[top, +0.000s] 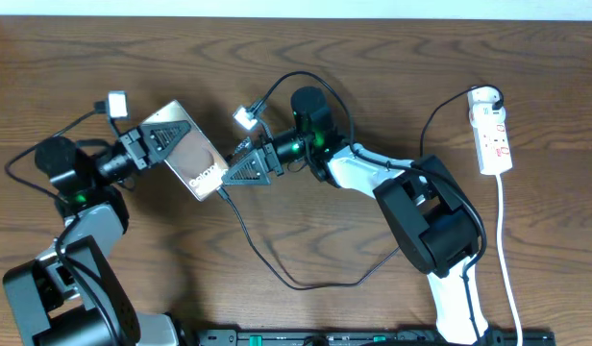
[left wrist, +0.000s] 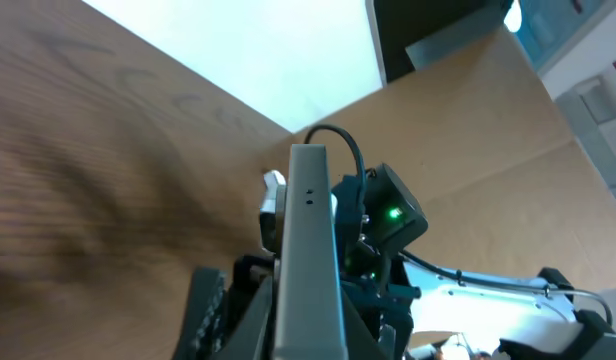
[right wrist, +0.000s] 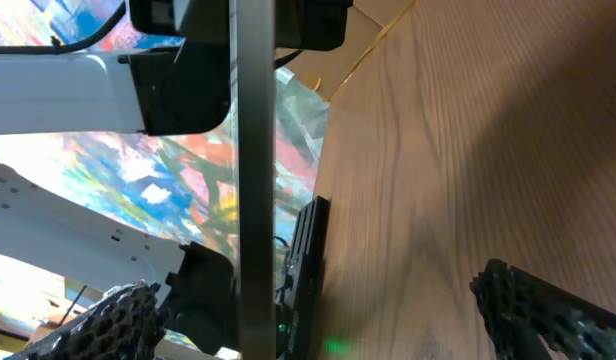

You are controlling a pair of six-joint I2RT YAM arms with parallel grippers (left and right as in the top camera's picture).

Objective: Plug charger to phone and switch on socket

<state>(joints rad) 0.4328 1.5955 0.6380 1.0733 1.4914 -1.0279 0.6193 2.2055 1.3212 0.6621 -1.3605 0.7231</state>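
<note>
Two claws share this: left gripper [top: 171,133] clamps the phone [top: 202,165] steady for the charger [top: 301,286], right gripper [top: 234,171] spread open alongside.

Black-and-white arms [top: 358,171] with green indicator lights [left wrist: 393,213]

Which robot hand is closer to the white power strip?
Right. The right gripper is well left of the socket; the left gripper, gripping the phone, is even farther left.
</note>
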